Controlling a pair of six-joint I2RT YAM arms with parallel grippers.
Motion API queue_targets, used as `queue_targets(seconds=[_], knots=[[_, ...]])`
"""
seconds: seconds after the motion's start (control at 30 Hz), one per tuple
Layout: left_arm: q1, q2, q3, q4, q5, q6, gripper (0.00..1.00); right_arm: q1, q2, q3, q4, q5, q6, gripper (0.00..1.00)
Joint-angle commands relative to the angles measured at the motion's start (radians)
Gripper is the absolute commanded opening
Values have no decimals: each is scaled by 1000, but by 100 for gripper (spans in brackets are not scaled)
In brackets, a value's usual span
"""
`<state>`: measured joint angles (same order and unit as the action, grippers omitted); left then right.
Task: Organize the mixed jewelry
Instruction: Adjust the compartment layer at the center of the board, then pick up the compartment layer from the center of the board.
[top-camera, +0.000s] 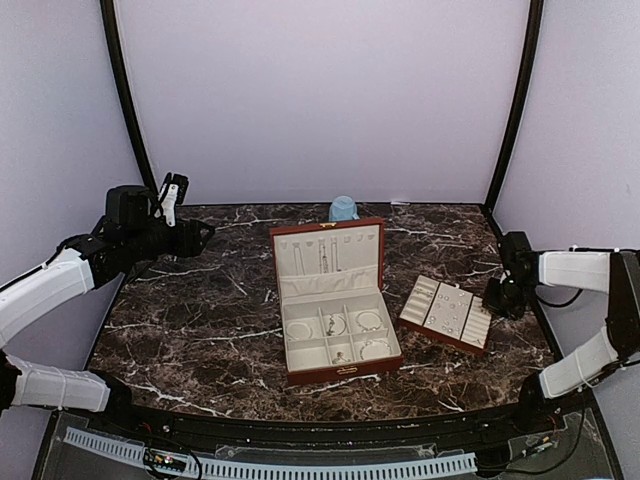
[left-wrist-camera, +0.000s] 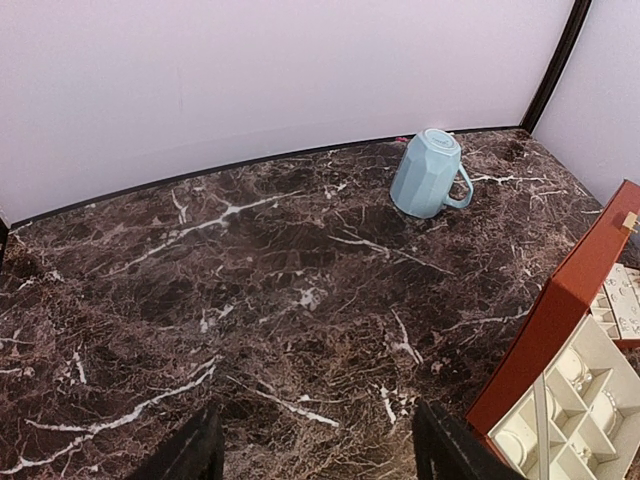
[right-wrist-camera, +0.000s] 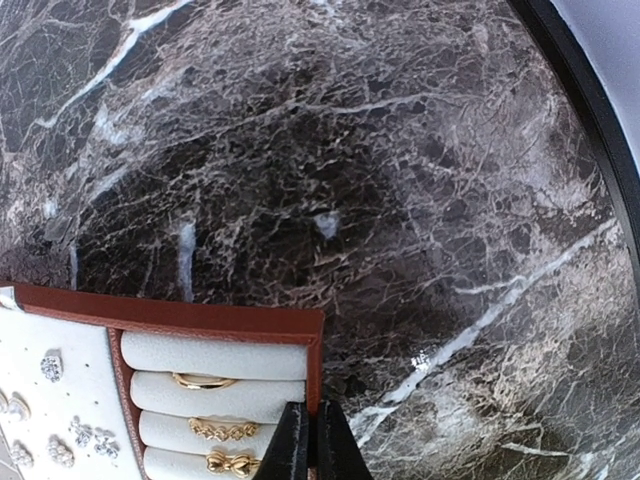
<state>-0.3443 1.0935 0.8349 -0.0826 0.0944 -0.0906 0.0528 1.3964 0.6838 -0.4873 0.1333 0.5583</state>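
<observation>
Marble table (top-camera: 180, 330), viewed from above. At centre, open box (top-camera: 345, 372), lid upright. Just right of it, slotted tray (top-camera: 440, 337), lying flat. Behind the box, pale blue mug (top-camera: 343, 208).

Jewelry (top-camera: 372, 321) spread between both: hoops in the box's lower compartments, chains (top-camera: 324, 256) hung inside the lid, gold-looking rings (right-wrist-camera: 202, 380) tucked in the tray's padded slots, studs (right-wrist-camera: 51, 367) beside them.

Left gripper (top-camera: 203, 233) above the far left of the table, well apart from the box. Fingers (left-wrist-camera: 195, 455) spread wide, nothing between them. Right gripper (right-wrist-camera: 310, 420) just over the tray's outer corner, nearly shut, the tray's thin side rim between its fingertips.

Probably featherweight, hard and slick, easily flicked away or dropped. Chains limp, prone to tangling. Best pinched across a ring's band or a hoop's rim, and a chain near its middle. Studs likely hardest, calling for a fine fingertip pinch.
</observation>
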Motion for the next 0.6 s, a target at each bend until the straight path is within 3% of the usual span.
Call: queue_targets(seconds=[0.0,0.3,0.47,0.57], knots=[[6,-10,-14,16,10,-3,67,7,83,-61,68,-19,33,5],[5,-13,-14,16,8,-3,67,7,121,-94,77,-27,54,12],[7,-17,-16,17,6,-3,67,8,116,-93,68,-24,57,0],[5,-15,-14,17,6,-2,67,7,99,-69,40,-15,57,0]])
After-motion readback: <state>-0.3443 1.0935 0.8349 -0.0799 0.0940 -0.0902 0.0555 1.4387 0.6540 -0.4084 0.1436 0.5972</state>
